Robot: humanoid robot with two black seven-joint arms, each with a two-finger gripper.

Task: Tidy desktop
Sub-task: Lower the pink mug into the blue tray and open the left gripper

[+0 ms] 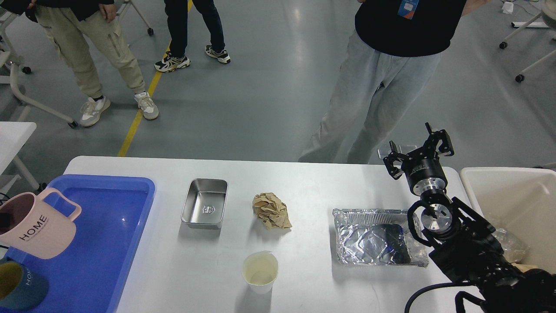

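Nearest to us, at the lower right, our right arm [473, 252] rises over the white surface [173, 269], its gripper [418, 153] held above the far right edge with jaws spread open and holding nothing. Below that arm lies a foil tray [373, 237], partly hidden by it. Just beside the right edge stands a beige bin [508, 191] with clear crumpled plastic [512, 245] inside. At the front middle sits a paper cup [260, 271], upright; behind it a crumpled brown paper ball [272, 211], and to its left a metal tin [205, 203], all apart from one another. A blue tray [100, 243] overhangs the left end. A pink mug [37, 228] marked HOME hangs tilted over that tray, and a dark blue mug [19, 284] lies in its near corner. Our left gripper is out of sight.
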